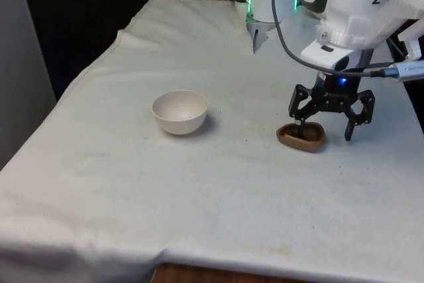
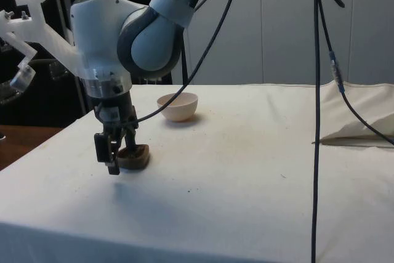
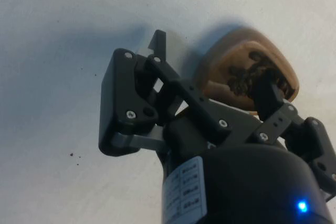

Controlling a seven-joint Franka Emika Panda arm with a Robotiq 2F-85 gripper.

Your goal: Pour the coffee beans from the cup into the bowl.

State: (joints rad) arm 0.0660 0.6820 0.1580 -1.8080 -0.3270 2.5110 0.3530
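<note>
A low brown wooden cup (image 1: 301, 138) holding dark coffee beans (image 3: 253, 70) rests on the white cloth at the front view's right. My gripper (image 1: 324, 132) is down at the cup and open. One finger (image 1: 301, 126) reaches inside the cup, while the other (image 1: 349, 130) hangs outside it, so the jaws straddle the cup's wall. From the side, the gripper (image 2: 120, 158) stands upright over the cup (image 2: 138, 157). The wrist view looks down past the gripper (image 3: 210, 61) at the cup (image 3: 231, 56). A cream bowl (image 1: 179, 111) sits upright to the front view's left, also visible in the side view (image 2: 178, 106).
The cloth is rumpled into a fold (image 2: 360, 130) near the table's far end. A black cable (image 2: 316, 121) hangs down in the side view. The table's near edge (image 1: 218, 256) runs across the front view's bottom. A few dark specks (image 3: 73, 156) lie on the cloth.
</note>
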